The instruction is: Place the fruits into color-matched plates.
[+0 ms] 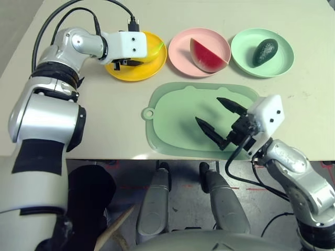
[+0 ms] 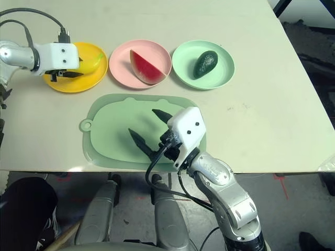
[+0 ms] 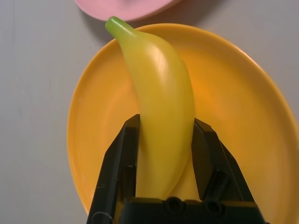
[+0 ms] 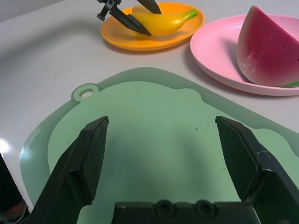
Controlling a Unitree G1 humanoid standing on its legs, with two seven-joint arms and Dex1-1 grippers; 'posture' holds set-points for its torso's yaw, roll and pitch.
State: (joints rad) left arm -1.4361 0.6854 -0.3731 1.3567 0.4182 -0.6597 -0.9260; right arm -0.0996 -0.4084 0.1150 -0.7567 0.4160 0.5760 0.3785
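The yellow banana (image 3: 159,84) lies in the yellow plate (image 1: 133,73) at the back left. My left gripper (image 1: 123,64) is opening to let go of it, one black finger (image 3: 124,154) on each side. The red watermelon wedge (image 1: 207,56) sits in the pink plate (image 1: 180,44) in the middle. In the mint green plate (image 1: 243,52) on the right rests the dark green avocado (image 1: 265,52). My right gripper (image 1: 209,110) hovers open over the cutting board with nothing between its fingers (image 4: 93,149).
A pale green cutting board (image 1: 178,120) with a hanging hole lies in front of the three plates, near the table's front edge. Black cables run from the left wrist across the back left of the table.
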